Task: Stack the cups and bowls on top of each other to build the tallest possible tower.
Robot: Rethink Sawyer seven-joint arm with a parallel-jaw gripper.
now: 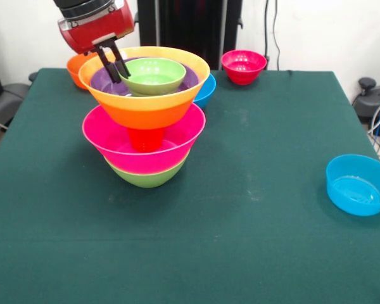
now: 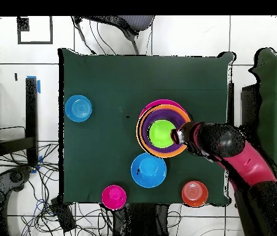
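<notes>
front view, as i see it from here. tower (image 1: 144,120), left of centre on the green surface (image 1: 253,209): medium green bowl (image 1: 145,176) lowest, large pink bowl (image 1: 144,149) nested in it, orange cup (image 1: 145,138) standing mouth-down inside the pink, large orange bowl (image 1: 144,95) resting on the cup, purple bowl (image 1: 104,81) nested in the orange, small green bowl (image 1: 153,75) on top. end effector (image 1: 114,65), upper left of the frame, red head with dark fingers reaching down inside the orange bowl; the fingers stand close together at the left rim of the small green bowl, and i cannot tell whether they pinch it. small orange bowl (image 1: 76,66) behind the tower at upper left, partly hidden. a blue bowl (image 1: 206,92) just behind the tower's right side. small red bowl (image 1: 243,66) at upper centre. another blue bowl (image 1: 358,185) alone at the right edge.

overhead view. tower (image 2: 163,129) right of centre, small green bowl (image 2: 161,133) innermost, purple, orange and pink rims ringing it. end effector (image 2: 179,135) at the tower's right rim, the arm running off to lower right. blue bowl (image 2: 148,170) just below the tower. red bowl (image 2: 113,196) lower centre. orange bowl (image 2: 194,193) lower right. second blue bowl (image 2: 78,108) well apart at left.
</notes>
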